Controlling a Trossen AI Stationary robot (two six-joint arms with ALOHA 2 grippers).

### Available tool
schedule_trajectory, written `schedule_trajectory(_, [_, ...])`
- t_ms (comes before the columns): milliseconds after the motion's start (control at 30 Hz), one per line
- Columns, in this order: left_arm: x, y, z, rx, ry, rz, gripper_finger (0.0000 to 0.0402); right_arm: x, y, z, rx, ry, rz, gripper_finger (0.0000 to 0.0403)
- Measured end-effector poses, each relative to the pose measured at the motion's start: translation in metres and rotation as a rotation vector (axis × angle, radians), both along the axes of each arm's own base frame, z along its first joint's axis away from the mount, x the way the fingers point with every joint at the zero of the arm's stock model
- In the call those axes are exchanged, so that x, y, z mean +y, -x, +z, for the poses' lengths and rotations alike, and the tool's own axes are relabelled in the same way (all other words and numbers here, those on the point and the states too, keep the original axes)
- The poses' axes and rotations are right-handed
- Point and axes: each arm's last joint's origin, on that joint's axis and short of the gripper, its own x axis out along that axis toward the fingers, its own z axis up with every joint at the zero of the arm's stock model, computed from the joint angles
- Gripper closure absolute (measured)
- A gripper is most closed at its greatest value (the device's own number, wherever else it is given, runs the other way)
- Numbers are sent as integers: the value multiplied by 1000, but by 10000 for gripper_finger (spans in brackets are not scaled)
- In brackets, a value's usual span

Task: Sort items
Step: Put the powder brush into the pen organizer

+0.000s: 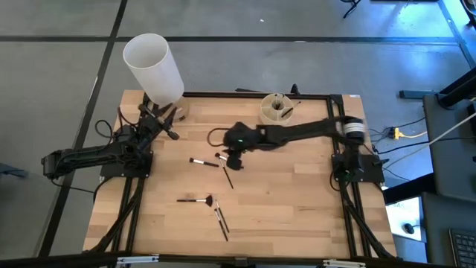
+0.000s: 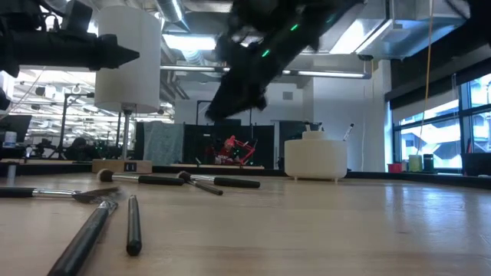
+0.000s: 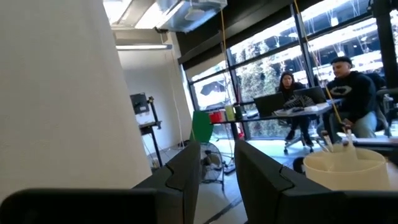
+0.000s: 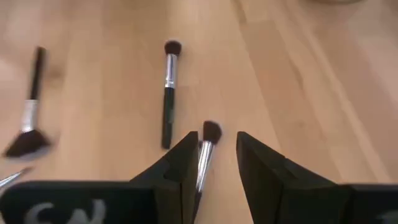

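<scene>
While the right tool (image 4: 211,168) hangs over the middle of the light wooden bench (image 1: 297,193), its two dark fingers stand narrowly apart, empty, straddling a thin brush with a silver ferrule and dark bristle tip (image 4: 206,149) lying flat below. A second black-handled brush (image 4: 168,93) lies just beside it. Such brushes are judged light, stiff and smooth, apt to roll; grip mid-handle, across the shaft. The left tool (image 3: 217,180), fingers narrowly apart and empty, waits beside the tall white cylinder (image 1: 152,67).
</scene>
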Motion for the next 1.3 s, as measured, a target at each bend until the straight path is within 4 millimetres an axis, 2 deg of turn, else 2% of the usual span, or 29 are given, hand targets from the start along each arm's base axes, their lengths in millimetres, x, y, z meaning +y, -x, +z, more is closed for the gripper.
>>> schedule_trajectory(233, [0, 1, 3, -15, -30, 8, 307, -8, -35, -31, 197, 46, 62, 292])
schedule_trajectory(467, [0, 1, 4, -18, -32, 7, 306, -9, -60, -32, 151, 50, 92, 292])
schedule_trajectory(667, [0, 1, 4, -17, -33, 4, 307, -10, -65, -45, 170, 6, 87, 292])
schedule_trajectory(833, [0, 1, 3, -15, -30, 2, 307, -12, -65, -66, 226, -37, 45, 292])
schedule_trajectory(1000, [0, 1, 3, -25, -16, -5, 307, -14, -64, -69, 244, -38, 40, 296])
schedule_trajectory(1100, [0, 1, 2, -20, -12, -6, 306, -14, -64, -69, 245, -36, 43, 323])
schedule_trajectory(1200, [0, 0, 2, -15, -10, -6, 307, -14, -64, -67, 252, -26, 56, 378])
schedule_trajectory(1300, [0, 0, 1, -10, -8, -6, 307, -13, -64, -62, 247, -15, 69, 388])
